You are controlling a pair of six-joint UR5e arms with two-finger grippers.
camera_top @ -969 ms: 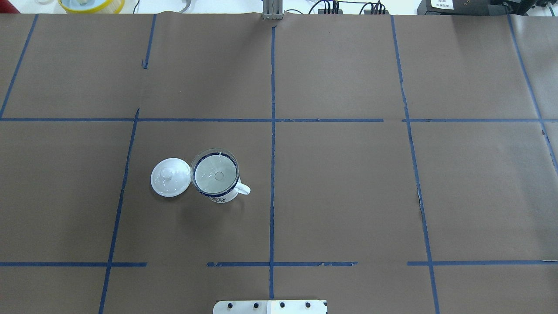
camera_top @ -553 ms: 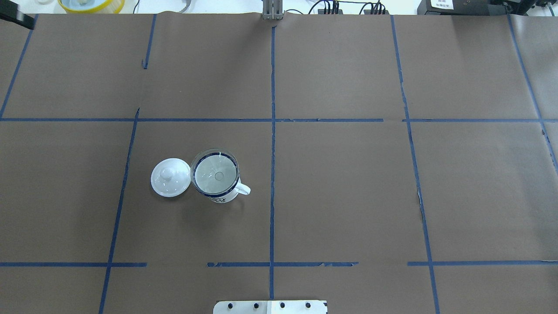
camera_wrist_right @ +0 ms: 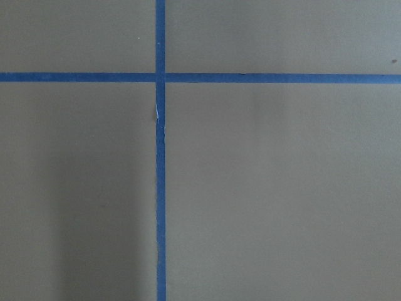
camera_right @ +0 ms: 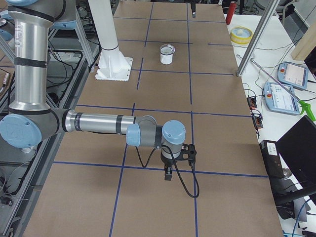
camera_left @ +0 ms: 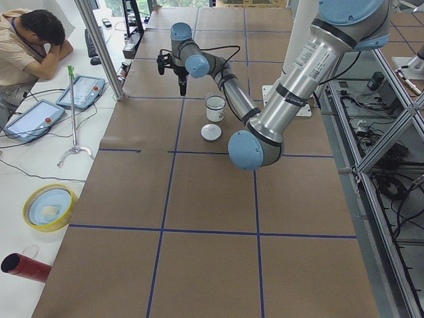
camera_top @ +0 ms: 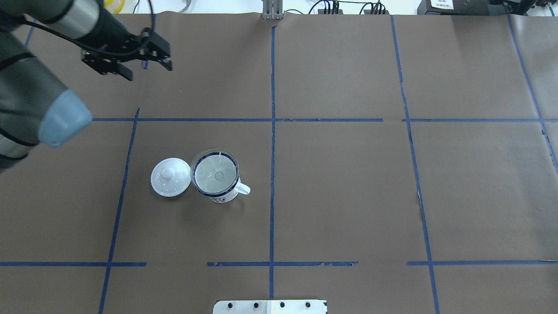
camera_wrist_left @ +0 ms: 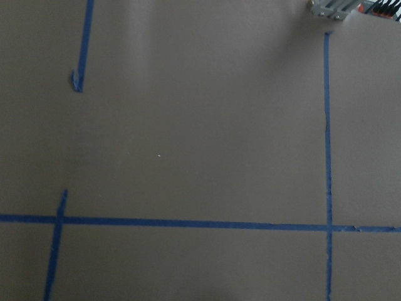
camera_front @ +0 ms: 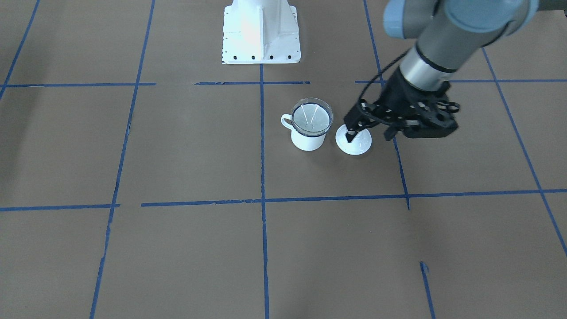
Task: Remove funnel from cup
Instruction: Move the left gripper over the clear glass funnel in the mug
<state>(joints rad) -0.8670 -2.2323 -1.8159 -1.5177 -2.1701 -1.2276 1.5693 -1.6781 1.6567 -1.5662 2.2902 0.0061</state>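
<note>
Left gripper (camera_top: pixel 147 69): jaws spread wide, holding nothing, up off the table (camera_top: pixel 348 196). Right gripper (camera_right: pixel 168 174): high over the table's far end, jaws spread wide. Funnel (camera_top: pixel 216 175) sits in the upright cup (camera_top: pixel 221 199), with a white lid (camera_top: pixel 170 177) just beside.

- Front-facing view: the left gripper (camera_front: pixel 369 138) covers part of the white domed lid with a knob (camera_front: pixel 359 145).
- The spout of the clear plastic funnel (camera_front: pixel 312 116) is hidden inside the white enamel mug with a dark blue rim (camera_front: pixel 308 142).
- The right gripper (camera_right: pixel 168 174) is outside the front-facing view.
</note>
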